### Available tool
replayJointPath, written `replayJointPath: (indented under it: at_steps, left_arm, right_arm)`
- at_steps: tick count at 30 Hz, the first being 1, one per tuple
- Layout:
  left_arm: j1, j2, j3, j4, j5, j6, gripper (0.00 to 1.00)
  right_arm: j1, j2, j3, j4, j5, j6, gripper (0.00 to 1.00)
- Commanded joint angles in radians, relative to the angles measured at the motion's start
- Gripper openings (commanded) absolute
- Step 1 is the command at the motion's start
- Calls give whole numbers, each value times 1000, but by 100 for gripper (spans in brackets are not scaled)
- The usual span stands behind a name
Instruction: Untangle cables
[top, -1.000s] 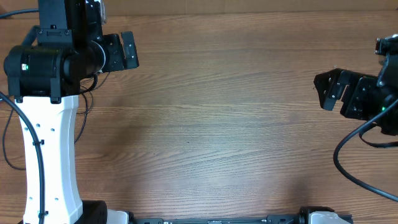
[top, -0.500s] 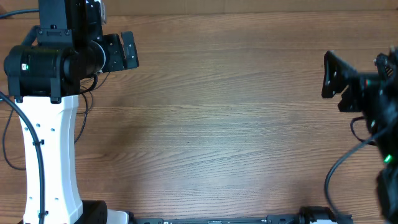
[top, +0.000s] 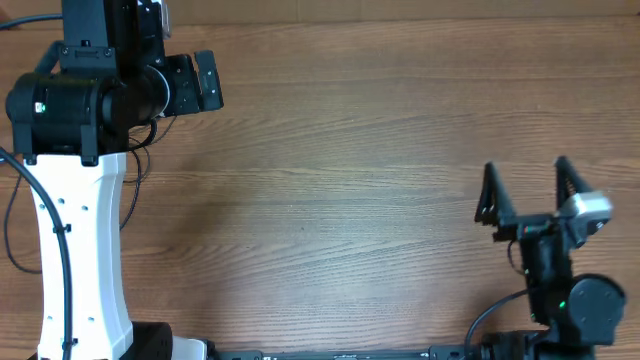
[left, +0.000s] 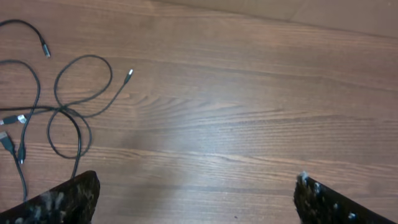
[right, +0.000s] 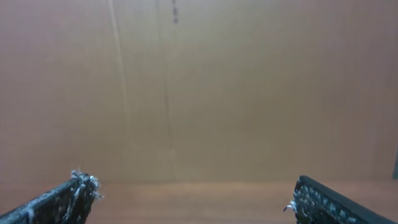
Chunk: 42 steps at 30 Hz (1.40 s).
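Now the left claw and the right claw both stand wide open and empty, the cables lie loosely looped on the desk ahead of the left one, off to its side, and I think pinching two crossed cords together may tighten the tangle.

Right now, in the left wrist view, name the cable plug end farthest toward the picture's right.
The silver-tipped plug end, lying alone on the table; the other ends sit near the picture's left edge.
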Motion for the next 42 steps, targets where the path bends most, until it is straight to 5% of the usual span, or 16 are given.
replayJointPath:
  at_steps: [1,10,20,42]
  left_arm:
    - [-4,-1,5,4,-7,11,100]
    - [-4,-1,5,4,-7,11,100]
    - [-4,-1,5,4,-7,11,100]
    - [-5,-1,5,4,-7,11,100]
  right_arm:
    - [16,-106,-141,59,-9,3,100]
    - [30,-256,-365,215,26,3,100]
    - [30,-290,-370,-134,-18,5,100]
    - [30,-290,-370,-128,-22,37,100]
